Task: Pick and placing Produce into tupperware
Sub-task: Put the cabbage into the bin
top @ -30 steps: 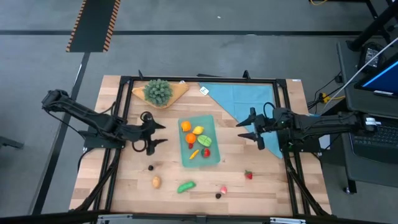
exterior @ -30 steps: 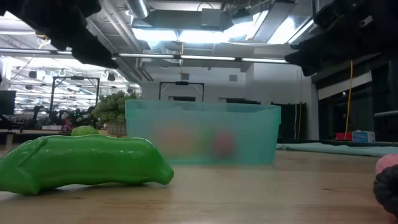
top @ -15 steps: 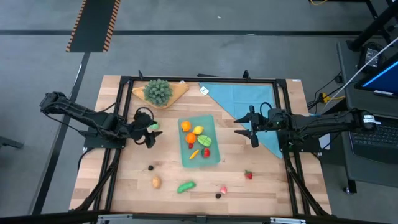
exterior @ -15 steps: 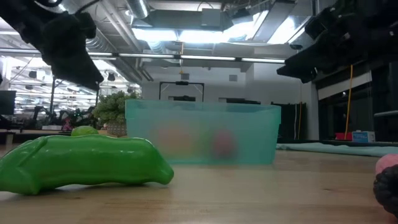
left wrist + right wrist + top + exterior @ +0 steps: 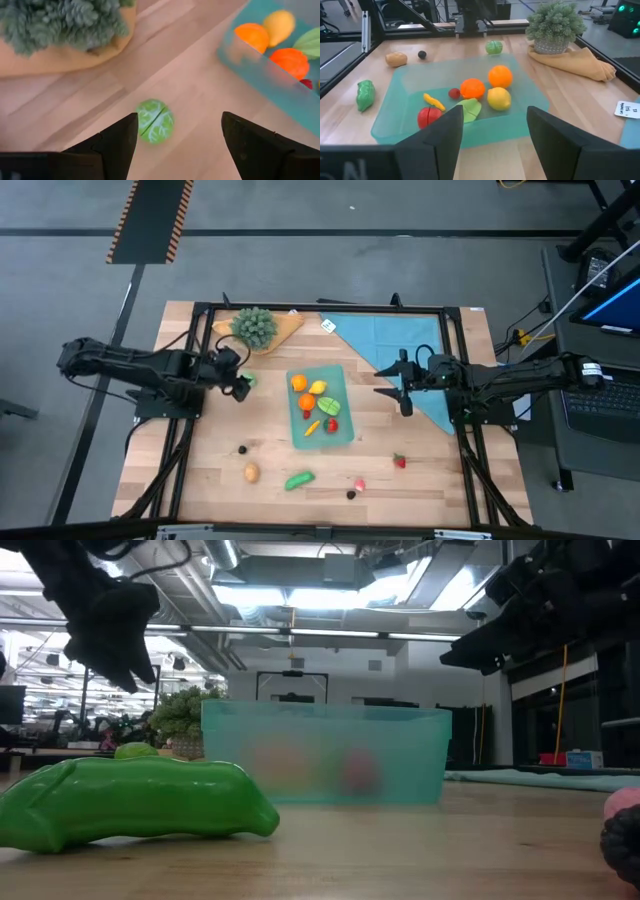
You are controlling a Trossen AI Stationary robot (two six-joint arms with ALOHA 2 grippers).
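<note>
We find the left gripper (image 5: 175,131) open above 1 green produce (image 5: 155,121): likely light, hard, slippery; grip across its rounded sides.

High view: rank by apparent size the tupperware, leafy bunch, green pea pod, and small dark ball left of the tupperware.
Largest to smallest, as seen from above:
1. tupperware
2. leafy bunch
3. green pea pod
4. small dark ball

All four rest on the table, so nearness to the camera hardly skews this.
</note>
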